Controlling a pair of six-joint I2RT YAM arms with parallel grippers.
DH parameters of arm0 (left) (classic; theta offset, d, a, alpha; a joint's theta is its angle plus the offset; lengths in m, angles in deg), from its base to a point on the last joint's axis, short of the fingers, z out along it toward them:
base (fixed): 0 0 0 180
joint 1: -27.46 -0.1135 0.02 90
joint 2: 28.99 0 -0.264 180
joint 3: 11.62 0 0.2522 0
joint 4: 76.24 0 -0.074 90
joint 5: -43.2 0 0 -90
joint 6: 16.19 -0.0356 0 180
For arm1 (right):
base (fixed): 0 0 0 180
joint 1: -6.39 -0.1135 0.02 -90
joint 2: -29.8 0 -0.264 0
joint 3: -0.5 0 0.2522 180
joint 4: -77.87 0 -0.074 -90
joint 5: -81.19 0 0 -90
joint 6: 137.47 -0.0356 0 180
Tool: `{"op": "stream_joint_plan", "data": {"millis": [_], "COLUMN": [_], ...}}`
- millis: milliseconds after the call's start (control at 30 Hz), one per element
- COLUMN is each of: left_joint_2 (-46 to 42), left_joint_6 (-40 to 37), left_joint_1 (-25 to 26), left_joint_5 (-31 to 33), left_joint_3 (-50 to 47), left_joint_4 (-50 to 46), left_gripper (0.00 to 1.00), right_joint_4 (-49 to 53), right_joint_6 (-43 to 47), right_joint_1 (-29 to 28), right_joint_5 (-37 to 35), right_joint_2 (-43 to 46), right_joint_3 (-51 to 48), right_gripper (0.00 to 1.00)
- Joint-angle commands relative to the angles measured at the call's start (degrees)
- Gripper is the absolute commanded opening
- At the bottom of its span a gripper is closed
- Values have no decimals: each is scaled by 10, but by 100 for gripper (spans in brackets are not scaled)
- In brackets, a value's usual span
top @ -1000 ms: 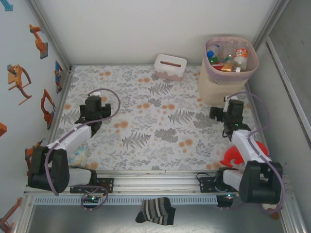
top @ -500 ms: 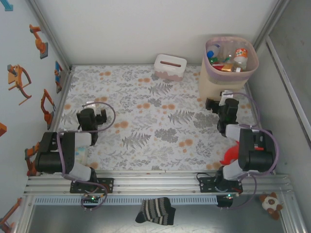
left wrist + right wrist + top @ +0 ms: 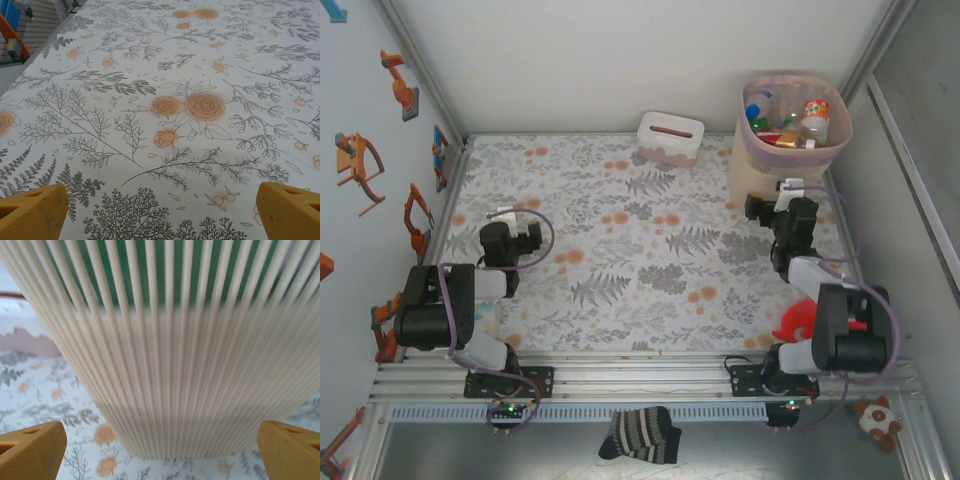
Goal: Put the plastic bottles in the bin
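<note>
**Both grippers wide open and empty; the bottles are in the bin**

Your plastic bottles point(image 3: 788, 118) are heaped inside the tall beige ribbed plastic bin point(image 3: 760, 180). It stands at the far right corner of the table, with a translucent pink liner folded over its rim. In the pile you can make out clear bodies, a blue cap, a red-and-orange label and a touch of green. The bottles overlap too much to count.

Your right gripper point(image 3: 767, 212) is held well above the table, just in front of the bin's near wall and pointing at it. On the right wrist camera, the ribbed wall point(image 3: 165, 355) rises close ahead, with green showing between the slats near the top. The yellow fingertips point(image 3: 30, 450) sit at the two lower corners, spread far apart and holding nothing.

Your left gripper point(image 3: 525, 243) is on the left side of the table, low over the grey-and-orange floral cloth point(image 3: 650, 270) and well apart from the bin. On the left wrist camera its yellow fingertips point(image 3: 32, 212) are just as wide, also with nothing in their grip.

A white rectangular tissue box with a slot point(image 3: 670, 138) stands at the far edge, left of the bin and clear of it. A striped sock point(image 3: 640, 435) lies in front of the arms' mounting rail.
</note>
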Motion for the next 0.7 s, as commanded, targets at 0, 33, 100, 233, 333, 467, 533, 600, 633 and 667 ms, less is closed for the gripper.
{"op": "stream_joint_plan", "data": {"millis": [0,33,100,233,333,467,533,600,633,667], "left_joint_2": [-2,-2,-3,-3,-3,-3,-3,-2,-2,-2], "left_joint_6": [7,7,8,8,8,7,7,7,7,7], "left_joint_1": [-5,-5,-4,-5,-5,-5,-5,-5,-5,-5], "left_joint_5": [-13,-13,-13,-14,-14,-14,-13,-13,-13,-13], "left_joint_3": [10,10,10,10,10,10,10,10,10,10], "left_joint_4": [10,12,11,11,12,12,12,12,13,11], "left_gripper": [96,96,96,96,96,96,96,96,96,96], "right_joint_4": [68,49,34,-88,-148,-164,-158,-157,-157,-157], "right_joint_6": [28,29,7,9,6,-5,-9,-10,-10,-10], "right_joint_1": [-3,-3,-1,-2,-3,-5,-5,-5,-5,-5], "right_joint_5": [-23,-30,-42,-6,-15,-51,-62,-63,-64,-63], "right_joint_2": [42,43,32,-54,-93,-108,-107,-108,-108,-108], "right_joint_3": [-27,-43,-53,-91,-107,-109,-106,-105,-105,-105], "right_gripper": [97,97,97,96,95,95,91,99,99,99]}}
